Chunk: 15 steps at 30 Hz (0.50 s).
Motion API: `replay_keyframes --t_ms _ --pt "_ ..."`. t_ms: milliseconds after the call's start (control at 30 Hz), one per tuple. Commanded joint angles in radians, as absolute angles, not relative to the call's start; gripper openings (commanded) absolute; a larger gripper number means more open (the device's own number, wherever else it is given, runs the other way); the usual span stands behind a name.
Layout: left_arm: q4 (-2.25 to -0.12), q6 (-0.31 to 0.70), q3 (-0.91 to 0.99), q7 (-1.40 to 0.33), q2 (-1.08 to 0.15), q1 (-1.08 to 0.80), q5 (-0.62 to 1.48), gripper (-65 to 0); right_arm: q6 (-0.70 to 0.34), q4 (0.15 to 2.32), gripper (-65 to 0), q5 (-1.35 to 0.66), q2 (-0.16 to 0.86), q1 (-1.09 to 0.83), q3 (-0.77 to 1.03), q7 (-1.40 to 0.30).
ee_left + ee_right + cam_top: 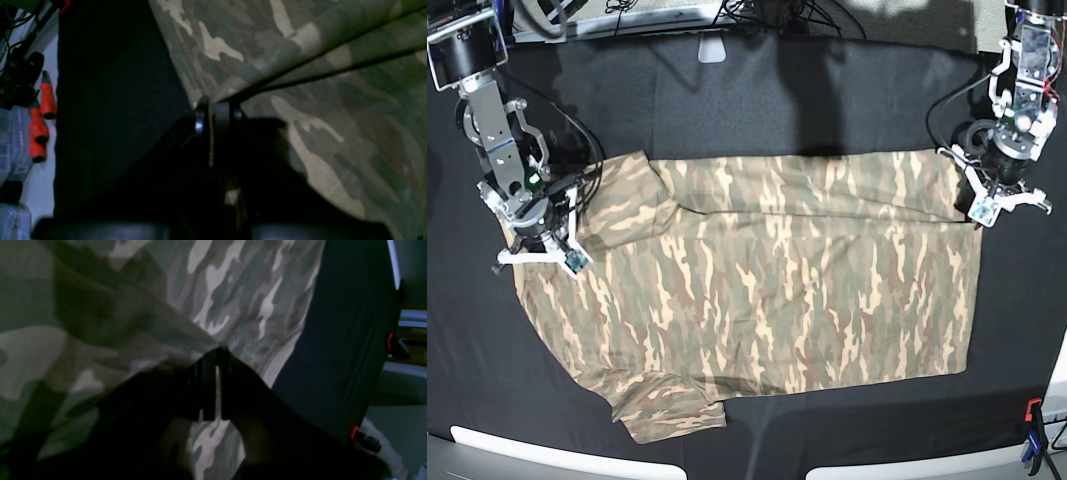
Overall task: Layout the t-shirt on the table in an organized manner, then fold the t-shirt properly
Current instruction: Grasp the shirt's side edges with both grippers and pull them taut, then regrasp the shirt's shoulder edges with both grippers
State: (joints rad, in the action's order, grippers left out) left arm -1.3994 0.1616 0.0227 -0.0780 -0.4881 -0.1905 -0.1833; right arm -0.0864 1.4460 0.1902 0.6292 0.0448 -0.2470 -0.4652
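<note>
The camouflage t-shirt (777,290) lies spread across the black table (727,100), collar end toward the base view's left and hem toward its right. One sleeve (672,410) sticks out at the front left. My left gripper (982,210) is shut on the shirt's far right corner; in the left wrist view its fingertips (213,110) pinch a raised fold of the fabric (300,50). My right gripper (547,255) is shut on the shirt's left edge near the far sleeve. The right wrist view shows cloth (233,290) lifted up to its closed fingertips (217,360).
Red-handled tools (43,113) hang beyond the table edge (116,100) beside my left arm. Red-and-black clamps (395,346) (363,438) grip the table edge (350,340); another clamp (1032,440) stands at the front right. Cables and a white object (712,47) lie at the back.
</note>
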Motion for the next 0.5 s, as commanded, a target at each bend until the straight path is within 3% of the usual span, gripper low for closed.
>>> replay_keyframes --t_ms 0,467 --pt "-1.414 0.142 0.031 -0.058 -0.505 -0.179 -0.182 -65.0 -0.058 1.46 -65.0 0.205 0.656 0.076 -0.236 -0.457" --pt "-1.414 0.142 0.031 -0.006 -0.505 -0.179 -0.181 -65.0 -0.045 1.459 -65.0 0.2 0.696 0.105 -0.236 -0.49"
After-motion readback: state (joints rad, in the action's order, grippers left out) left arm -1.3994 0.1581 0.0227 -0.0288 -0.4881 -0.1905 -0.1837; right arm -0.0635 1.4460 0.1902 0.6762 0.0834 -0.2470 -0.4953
